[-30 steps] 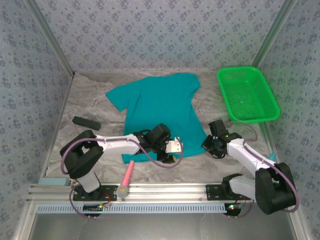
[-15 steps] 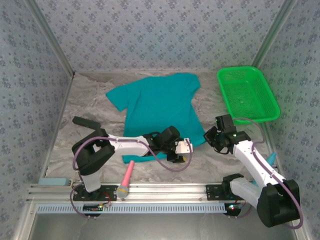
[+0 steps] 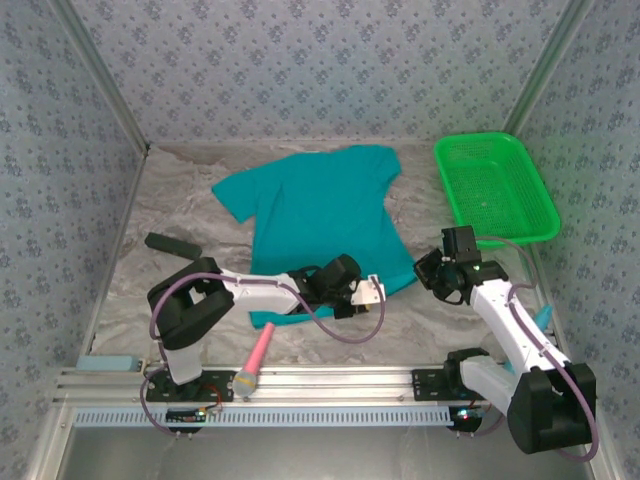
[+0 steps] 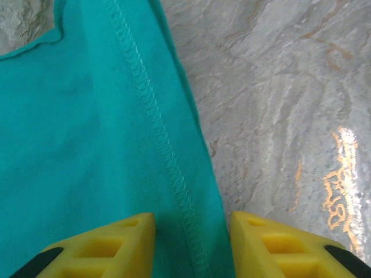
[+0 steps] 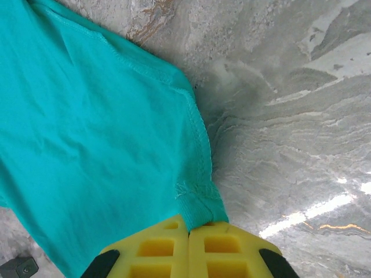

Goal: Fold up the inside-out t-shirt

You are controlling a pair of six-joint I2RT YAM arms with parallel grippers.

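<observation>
**Item: inside-out t-shirt, teal, soft cloth**

The inside-out t-shirt [image 3: 320,205] lies spread flat at mid-table [image 3: 180,200], hem toward the arms, stitching exposed. Judged light and limp, with no stiffness. It will likely sag and drag unless carried at two points, best taken at hem corners. The right pincer [image 5: 188,231] is closed tight on the near right hem corner. The left pincer [image 4: 191,229] stands partly open astride the stitched edge, clamping nothing. A green basket [image 3: 495,190] sits apart at right.
</observation>
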